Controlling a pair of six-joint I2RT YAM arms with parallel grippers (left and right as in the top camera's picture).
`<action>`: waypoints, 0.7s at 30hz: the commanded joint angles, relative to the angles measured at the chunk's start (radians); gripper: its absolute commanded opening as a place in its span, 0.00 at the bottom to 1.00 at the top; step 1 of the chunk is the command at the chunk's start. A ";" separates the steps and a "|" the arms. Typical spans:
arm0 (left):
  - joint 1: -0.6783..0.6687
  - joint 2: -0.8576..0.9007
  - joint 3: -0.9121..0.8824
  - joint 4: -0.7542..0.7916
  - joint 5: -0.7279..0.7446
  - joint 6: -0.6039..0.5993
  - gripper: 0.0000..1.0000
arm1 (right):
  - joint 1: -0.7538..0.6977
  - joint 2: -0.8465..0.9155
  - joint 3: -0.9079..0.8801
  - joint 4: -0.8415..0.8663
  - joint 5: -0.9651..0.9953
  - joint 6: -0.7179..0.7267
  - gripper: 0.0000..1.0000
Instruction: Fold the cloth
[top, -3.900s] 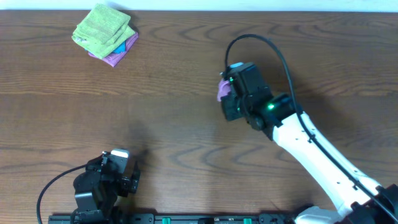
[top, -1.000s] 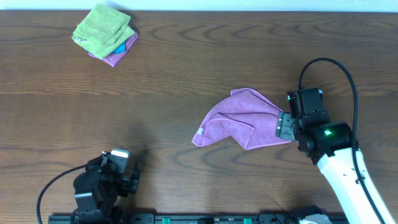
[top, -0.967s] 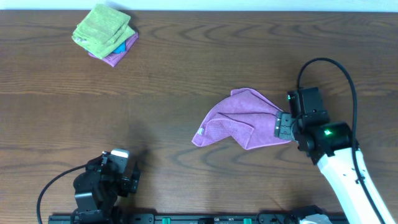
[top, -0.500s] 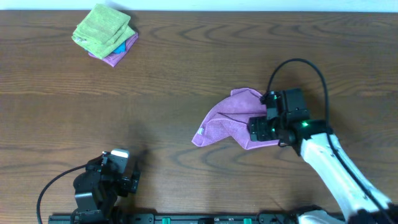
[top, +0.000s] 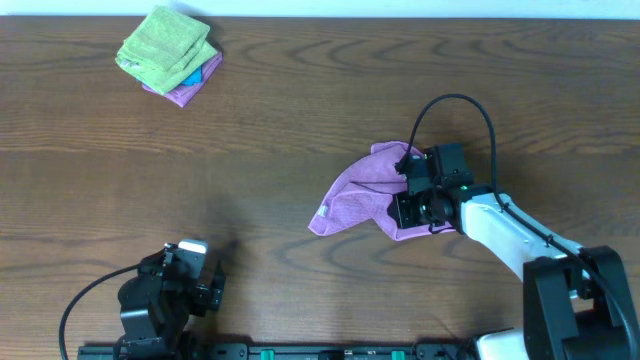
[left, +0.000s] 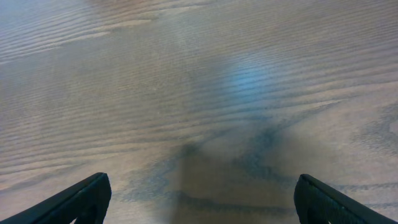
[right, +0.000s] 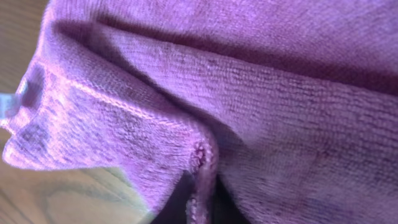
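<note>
Robot lab bench: wood-grain table (top: 280, 130), arm (top: 500, 225) (cabled), mounting rail (top: 300, 352).

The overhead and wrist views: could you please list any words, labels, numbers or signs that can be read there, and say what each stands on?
No text can be read in any view.
The small white tag at the edge of the purple cloth: too small to read in the overhead view, blurred in the right wrist view.
The stack of folded cloths and the table: no print visible.
</note>
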 joint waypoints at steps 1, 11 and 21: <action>-0.006 -0.005 -0.034 -0.033 -0.006 0.003 0.95 | -0.007 -0.027 -0.001 0.002 -0.055 -0.007 0.02; -0.006 -0.005 -0.034 -0.033 -0.006 0.003 0.95 | 0.042 -0.225 0.002 -0.052 -0.094 -0.003 0.01; -0.006 -0.005 -0.034 -0.033 -0.006 0.003 0.95 | 0.249 -0.243 0.002 -0.088 -0.212 -0.003 0.01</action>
